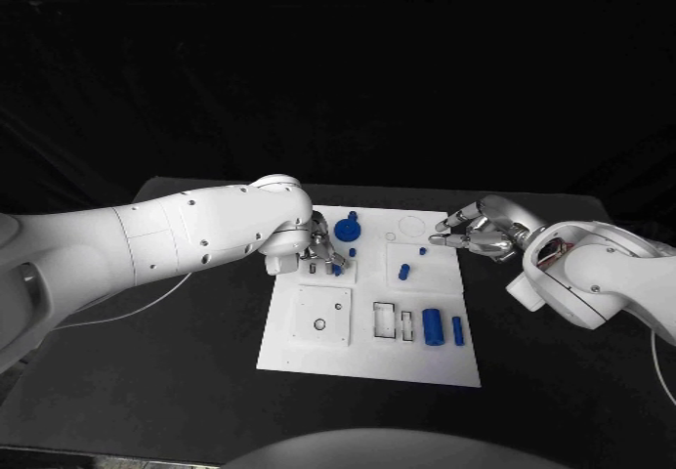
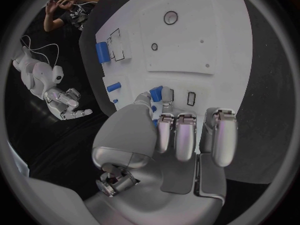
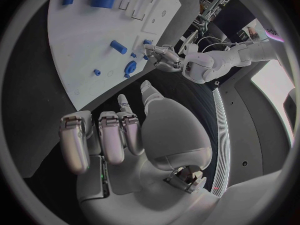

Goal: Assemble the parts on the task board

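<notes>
The white task board (image 1: 369, 354) lies in the middle of the table. My left hand (image 1: 321, 248) hovers over its far left part and pinches a small blue part (image 2: 156, 93) between thumb and fingertip, close to a small slot (image 2: 191, 98). My right hand (image 1: 477, 233) hangs off the board's far right corner with its fingers apart and nothing in them. On the board lie a round blue part (image 1: 348, 231), a short blue peg (image 1: 404, 272), a thick blue cylinder (image 1: 433, 326) and a thin blue bar (image 1: 458, 330).
A raised square plate (image 1: 322, 315) with a small hole sits on the board's near left. Rectangular slots (image 1: 385, 319) lie beside the thick cylinder. A thin cable (image 1: 134, 303) runs over the black table at the left. The table's near side is bare black surface (image 1: 169, 401).
</notes>
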